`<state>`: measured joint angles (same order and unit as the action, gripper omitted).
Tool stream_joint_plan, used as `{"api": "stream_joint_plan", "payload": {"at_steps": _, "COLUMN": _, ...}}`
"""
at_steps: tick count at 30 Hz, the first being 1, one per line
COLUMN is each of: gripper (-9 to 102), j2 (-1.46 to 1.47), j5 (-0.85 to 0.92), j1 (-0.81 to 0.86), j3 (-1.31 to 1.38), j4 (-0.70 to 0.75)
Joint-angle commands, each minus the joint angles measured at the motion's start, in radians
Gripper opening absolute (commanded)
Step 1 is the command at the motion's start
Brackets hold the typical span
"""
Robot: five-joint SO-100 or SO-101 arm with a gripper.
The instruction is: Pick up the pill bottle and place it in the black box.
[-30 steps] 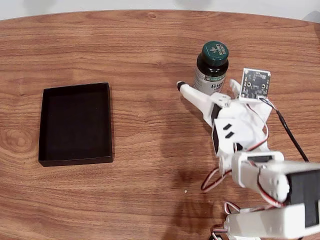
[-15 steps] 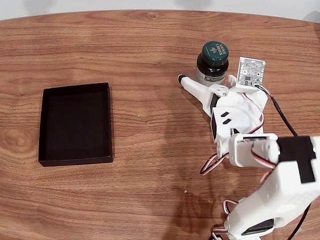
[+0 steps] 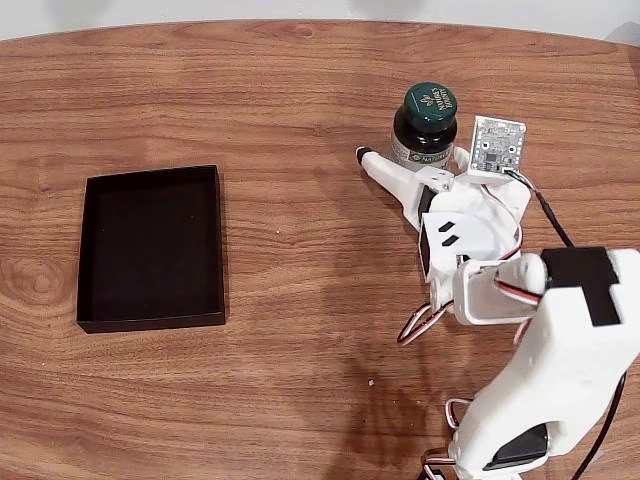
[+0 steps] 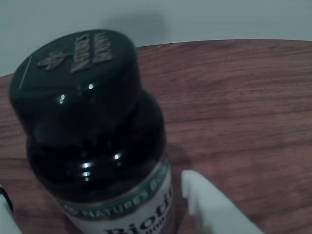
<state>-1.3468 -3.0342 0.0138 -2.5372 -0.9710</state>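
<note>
Since half a second ago the arm has folded closer over the table while the gripper (image 3: 412, 160) has stayed beside the pill bottle (image 3: 425, 125), which has not shifted. This bottle stands upright on the wooden table (image 3: 300, 90), at about one o'clock from the table's middle in the fixed view. The fingers are spread open around its lower body without clamping it: one white finger (image 3: 385, 172) reaches out at the bottle's seven o'clock, and in the wrist view another finger (image 4: 214, 207) shows just beside the label. The black box (image 3: 150, 248) lies well apart at nine o'clock.
</note>
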Motion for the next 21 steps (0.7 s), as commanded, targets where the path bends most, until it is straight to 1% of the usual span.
{"api": "stream_joint_plan", "payload": {"at_steps": 1, "gripper": 44, "j2": 0.005, "j5": 0.003, "j1": -0.002, "j3": 0.081, "j4": -0.035}}
{"api": "stream_joint_plan", "payload": {"at_steps": 8, "gripper": 42, "j2": 0.074, "j5": -0.002, "j1": 0.015, "j3": 0.172, "j4": -0.038}}
{"api": "stream_joint_plan", "payload": {"at_steps": 21, "gripper": 35, "j2": 0.094, "j5": 0.014, "j1": -0.02, "j3": 0.255, "j4": 0.067}}
